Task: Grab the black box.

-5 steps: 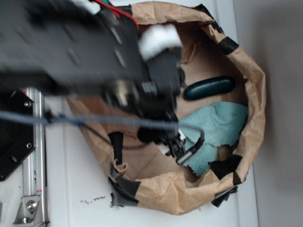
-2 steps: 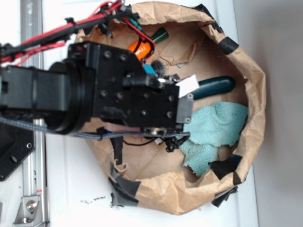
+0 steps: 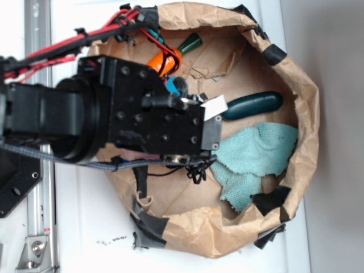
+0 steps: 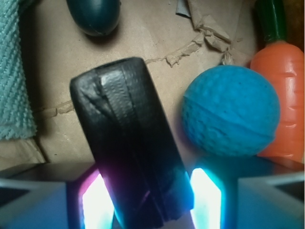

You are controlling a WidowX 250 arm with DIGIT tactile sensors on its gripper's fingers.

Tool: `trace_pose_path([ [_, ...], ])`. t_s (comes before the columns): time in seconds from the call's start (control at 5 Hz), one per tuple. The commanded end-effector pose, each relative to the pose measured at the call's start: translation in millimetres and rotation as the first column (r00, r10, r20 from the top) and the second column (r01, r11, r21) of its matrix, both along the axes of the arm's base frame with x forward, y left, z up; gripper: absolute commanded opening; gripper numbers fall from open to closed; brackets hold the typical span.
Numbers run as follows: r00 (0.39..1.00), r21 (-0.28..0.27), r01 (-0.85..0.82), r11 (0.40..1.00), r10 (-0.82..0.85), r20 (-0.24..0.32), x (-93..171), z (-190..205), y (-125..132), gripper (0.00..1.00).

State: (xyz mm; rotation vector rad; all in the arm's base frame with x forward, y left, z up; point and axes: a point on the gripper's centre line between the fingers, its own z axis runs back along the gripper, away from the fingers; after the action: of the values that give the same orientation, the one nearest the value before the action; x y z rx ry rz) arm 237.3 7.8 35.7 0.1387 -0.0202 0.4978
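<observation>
The black box, a glossy block wrapped in crinkled tape, lies tilted on the brown paper in the wrist view. Its near end sits between my two glowing fingers and touches both pads. My gripper is shut on it. In the exterior view my black arm hangs over the left half of the paper bag and hides both the box and the fingers.
A blue ball rests just right of the box in the wrist view, with an orange toy carrot beyond it. A dark green capsule and a teal cloth lie to the left. Raised crumpled paper walls ring the bag.
One second ago the arm was a blur sweeping over the bag. It then settled, and since 0.4 s ago it has shifted slightly left.
</observation>
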Motion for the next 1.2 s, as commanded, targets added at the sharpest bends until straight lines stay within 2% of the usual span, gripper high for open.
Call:
trace_pose_path([
  [0.0, 0.981, -0.036, 0.187, 0.982, -0.185, 0.065, -9.8, 13.9, 8.8, 0.0],
  [0.2, 0.95, -0.064, 0.29, 0.955, -0.279, 0.141, -11.5, 49.2, 11.8, 0.0],
  [0.4, 0.875, -0.098, 0.383, 0.918, -0.327, 0.357, -21.2, 97.2, 22.7, 0.0],
  [0.6, 0.846, -0.1, 0.471, 0.876, -0.417, 0.334, -11.2, 147.3, 22.4, 0.0],
  [0.8, 0.854, -0.094, 0.48, 0.872, -0.44, 0.278, -4.6, 183.5, 16.9, 0.0],
  [1.0, 0.865, -0.121, 0.483, 0.867, -0.451, 0.219, 2.3, 171.2, 15.1, 0.0],
])
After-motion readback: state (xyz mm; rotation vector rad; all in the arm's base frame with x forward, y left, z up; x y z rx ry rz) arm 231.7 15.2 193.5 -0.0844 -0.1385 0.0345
